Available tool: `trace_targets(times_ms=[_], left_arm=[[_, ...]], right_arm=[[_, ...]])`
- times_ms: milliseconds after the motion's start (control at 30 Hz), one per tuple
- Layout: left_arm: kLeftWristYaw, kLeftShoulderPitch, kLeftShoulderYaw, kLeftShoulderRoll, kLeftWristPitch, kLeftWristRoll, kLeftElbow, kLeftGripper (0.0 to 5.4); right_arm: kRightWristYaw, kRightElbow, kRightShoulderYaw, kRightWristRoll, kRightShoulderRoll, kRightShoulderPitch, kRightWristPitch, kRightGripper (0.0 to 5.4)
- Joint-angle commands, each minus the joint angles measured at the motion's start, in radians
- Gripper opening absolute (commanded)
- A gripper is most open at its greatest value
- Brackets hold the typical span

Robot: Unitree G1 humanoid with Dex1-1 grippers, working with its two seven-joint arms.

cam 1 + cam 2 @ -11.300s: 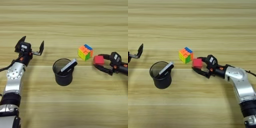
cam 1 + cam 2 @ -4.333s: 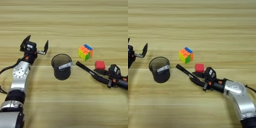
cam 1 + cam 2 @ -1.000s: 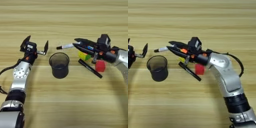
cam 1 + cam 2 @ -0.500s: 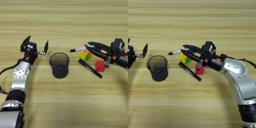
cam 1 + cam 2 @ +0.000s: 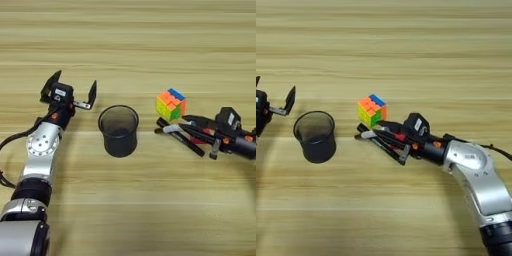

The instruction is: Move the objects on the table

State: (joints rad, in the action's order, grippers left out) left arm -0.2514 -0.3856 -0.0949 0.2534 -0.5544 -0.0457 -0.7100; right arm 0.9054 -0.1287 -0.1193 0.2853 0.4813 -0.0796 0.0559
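White pen [image 5: 370, 133] sits in our right gripper [image 5: 387, 134], low beside the puzzle cube [image 5: 372, 110]. Next we let go. Our left gripper [image 5: 69, 90] waits wide open.

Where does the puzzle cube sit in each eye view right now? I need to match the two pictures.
Left eye view: the puzzle cube sits right of centre, just above the middle.
Right eye view: it sits left of centre, at about the same height.
Shared landmark: the black mesh cup stands to its left in both, slightly lower.
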Motion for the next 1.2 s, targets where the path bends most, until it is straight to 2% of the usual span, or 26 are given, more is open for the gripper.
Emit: trace_targets(times_ms=[33,333,533,900,967,1200], left_arm=[[0.003,-0.014,0.003,0.008,-0.004,0.012,-0.005,5.40],[0.008,-0.015,0.005,0.008,-0.006,0.017,-0.007,5.40],[0.010,-0.019,0.007,0.006,-0.008,0.019,-0.011,5.40],[0.011,-0.020,0.008,0.006,-0.009,0.020,-0.014,5.40],[0.011,-0.020,0.008,0.006,-0.009,0.020,-0.014,5.40],[0.011,-0.023,0.009,0.006,-0.008,0.021,-0.016,5.40]], right_arm=[[0.024,0.056,-0.040,-0.046,0.018,0.005,-0.012,0.74],[0.075,0.095,-0.079,-0.096,0.066,0.042,-0.044,0.74],[0.102,0.089,-0.081,-0.095,0.098,0.069,-0.047,0.74],[0.092,0.115,-0.083,-0.111,0.103,0.064,-0.065,0.74],[0.087,0.111,-0.077,-0.106,0.100,0.059,-0.065,1.12],[0.096,0.094,-0.056,-0.079,0.095,0.055,-0.074,1.83]])
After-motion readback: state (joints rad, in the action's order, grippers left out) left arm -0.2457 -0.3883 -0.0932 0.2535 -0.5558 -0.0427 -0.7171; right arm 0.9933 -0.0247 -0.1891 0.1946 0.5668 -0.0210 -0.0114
